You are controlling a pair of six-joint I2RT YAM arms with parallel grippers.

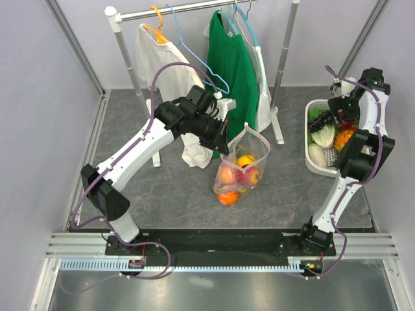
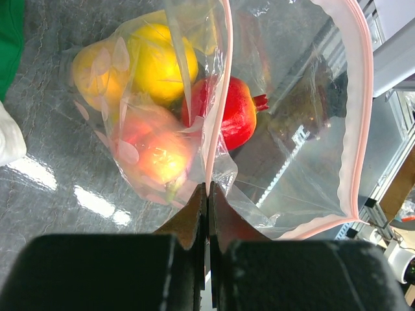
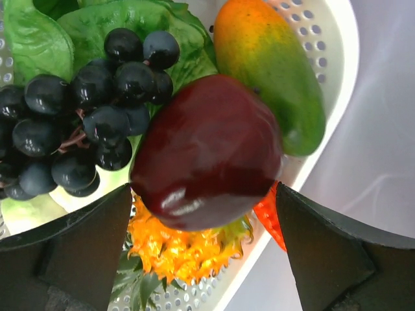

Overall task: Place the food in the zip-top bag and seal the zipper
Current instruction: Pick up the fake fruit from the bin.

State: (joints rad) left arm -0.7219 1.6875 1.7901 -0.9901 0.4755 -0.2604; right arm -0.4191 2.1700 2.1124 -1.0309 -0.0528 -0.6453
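Black-fingered left gripper clamps clear dotted plastic bag of glossy round fruits; right gripper gapes over white perforated basket.

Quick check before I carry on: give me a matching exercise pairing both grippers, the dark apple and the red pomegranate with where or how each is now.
1 left gripper
2 right gripper
3 dark red apple
4 red pomegranate

A inside the zip-top bag
B jaws wide open
C atop the pile in the white basket
D shut on the bag's pink edge

Pairs: 1-D, 2-B, 3-C, 4-A
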